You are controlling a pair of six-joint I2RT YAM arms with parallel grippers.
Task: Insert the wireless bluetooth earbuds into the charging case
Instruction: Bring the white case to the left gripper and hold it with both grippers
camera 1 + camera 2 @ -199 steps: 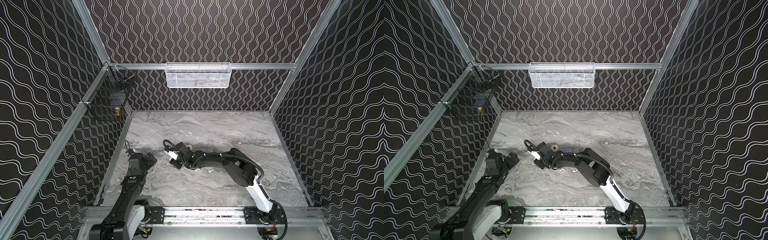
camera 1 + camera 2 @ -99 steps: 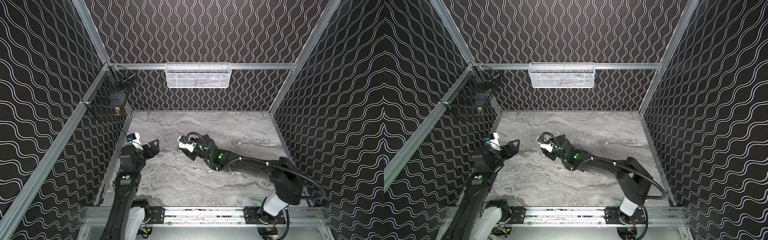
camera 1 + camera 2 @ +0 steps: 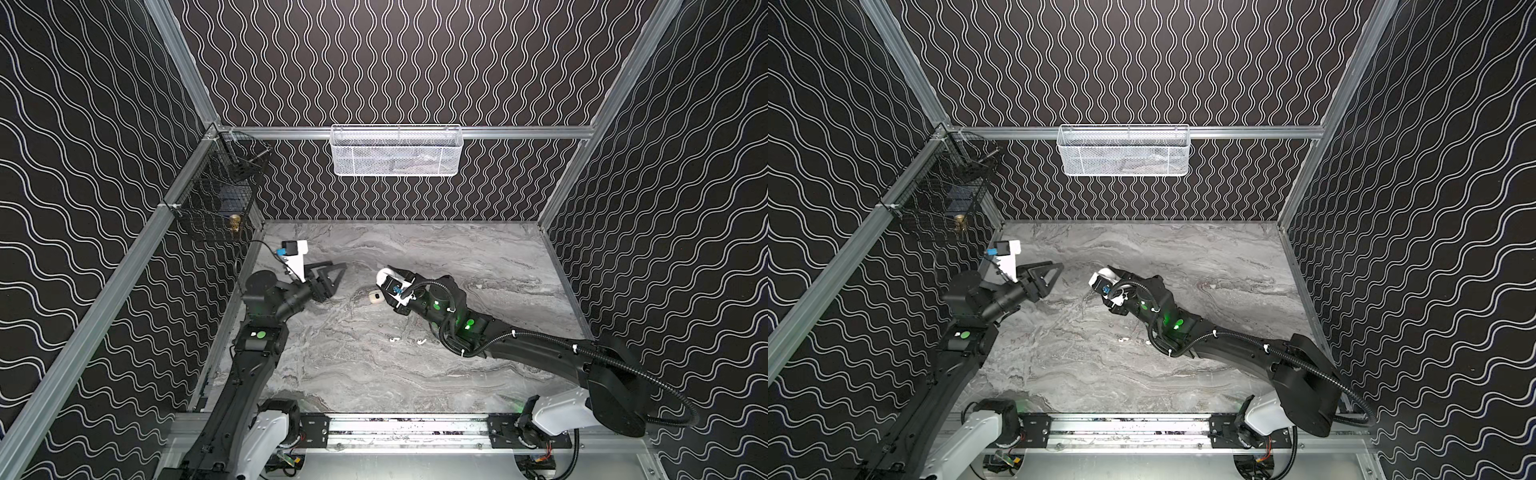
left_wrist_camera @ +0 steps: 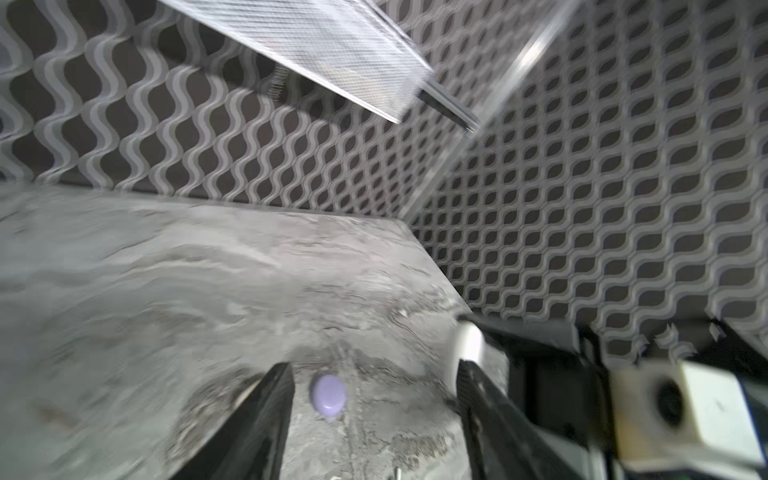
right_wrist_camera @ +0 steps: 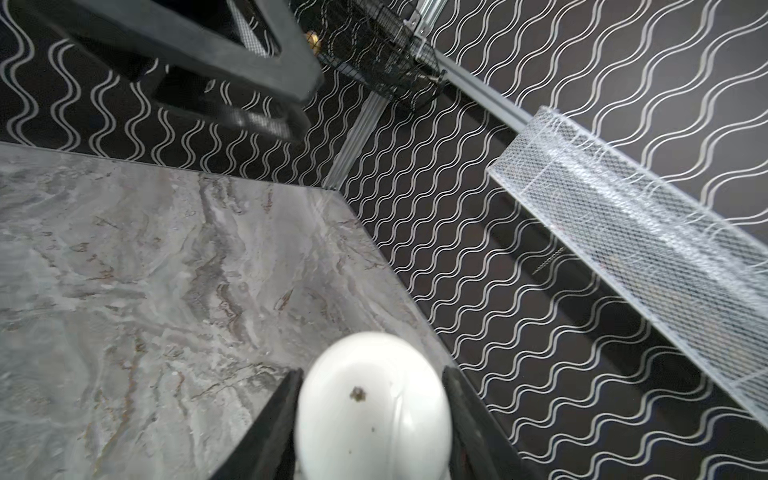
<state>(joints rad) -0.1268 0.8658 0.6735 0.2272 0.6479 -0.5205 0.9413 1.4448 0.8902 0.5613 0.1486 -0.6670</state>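
Moved to the middle, the right gripper (image 5: 372, 374) squeezes a round white plastic charging case (image 5: 374, 424); the left gripper (image 4: 374, 365) gapes, empty. Tiny white earbuds (image 3: 394, 340) still wait outside.

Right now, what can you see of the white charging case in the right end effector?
The white charging case is a glossy, rounded plastic shell, apparently shut, with a faint curved seam and a small brown speck on its face. The right end effector clamps it, black fingers touching both sides, near the middle of the table. Nothing else visibly touches it.
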